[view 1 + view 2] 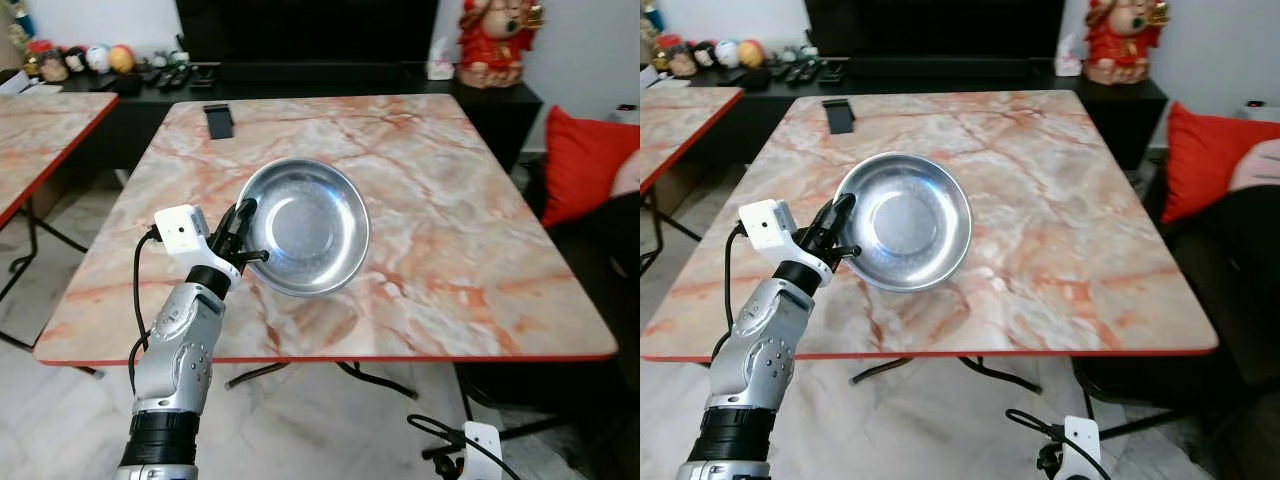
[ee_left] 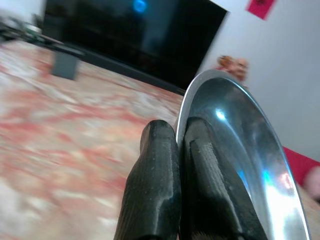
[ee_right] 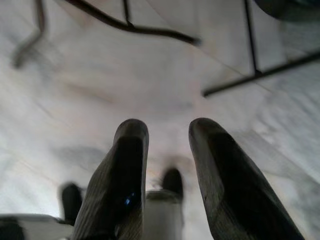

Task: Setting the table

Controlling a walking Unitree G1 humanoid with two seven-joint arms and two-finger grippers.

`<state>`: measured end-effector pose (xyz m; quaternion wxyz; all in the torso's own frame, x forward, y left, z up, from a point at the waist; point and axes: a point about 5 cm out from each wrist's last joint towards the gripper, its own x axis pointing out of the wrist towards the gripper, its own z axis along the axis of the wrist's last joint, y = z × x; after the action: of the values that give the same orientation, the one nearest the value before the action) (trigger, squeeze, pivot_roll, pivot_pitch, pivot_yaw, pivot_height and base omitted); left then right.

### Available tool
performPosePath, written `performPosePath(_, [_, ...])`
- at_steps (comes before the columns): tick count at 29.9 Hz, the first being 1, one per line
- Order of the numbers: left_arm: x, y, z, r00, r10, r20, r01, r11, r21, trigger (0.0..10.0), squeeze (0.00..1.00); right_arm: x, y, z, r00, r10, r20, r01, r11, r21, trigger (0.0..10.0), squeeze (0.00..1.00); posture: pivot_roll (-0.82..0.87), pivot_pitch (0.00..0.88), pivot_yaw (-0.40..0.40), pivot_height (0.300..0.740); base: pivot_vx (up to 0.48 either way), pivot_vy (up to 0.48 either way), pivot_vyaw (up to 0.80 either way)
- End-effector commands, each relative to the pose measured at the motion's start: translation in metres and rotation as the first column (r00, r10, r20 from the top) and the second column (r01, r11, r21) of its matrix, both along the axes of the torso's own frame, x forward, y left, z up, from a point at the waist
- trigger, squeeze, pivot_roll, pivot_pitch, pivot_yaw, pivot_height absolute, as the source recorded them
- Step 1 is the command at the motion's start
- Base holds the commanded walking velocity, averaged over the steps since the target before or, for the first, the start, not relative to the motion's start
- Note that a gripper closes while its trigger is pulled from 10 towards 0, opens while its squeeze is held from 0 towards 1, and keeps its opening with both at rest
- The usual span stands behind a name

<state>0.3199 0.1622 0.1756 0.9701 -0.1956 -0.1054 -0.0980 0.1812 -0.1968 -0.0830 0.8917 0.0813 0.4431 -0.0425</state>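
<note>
Steel bowl (image 1: 303,226) tilted above the marble table (image 1: 470,250), rim pinched between the 2 fingers of the left gripper (image 1: 244,232). Right gripper (image 3: 167,165) low beside the table, over the floor (image 3: 100,90), fingers apart, holding nothing.

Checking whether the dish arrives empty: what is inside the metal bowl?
Nothing lies inside the metal bowl; its shiny base and walls are bare. The left claw pinches its near-left rim, one finger covering a small patch inside. The marble table beneath it is only partly hidden.
</note>
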Motion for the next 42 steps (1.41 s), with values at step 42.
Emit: performPosePath(42, [-0.021, -0.016, -0.037, 0.872, -0.162, -0.462, 0.156, 0.986, -0.051, 10.0, 0.00, -0.005, -0.007, -0.001, 1.000, 0.001, -0.021, -0.001, 1.000, -0.006, 10.0, 0.00, -0.05, 0.000, 0.024, 0.740, 0.062, 0.000, -0.04])
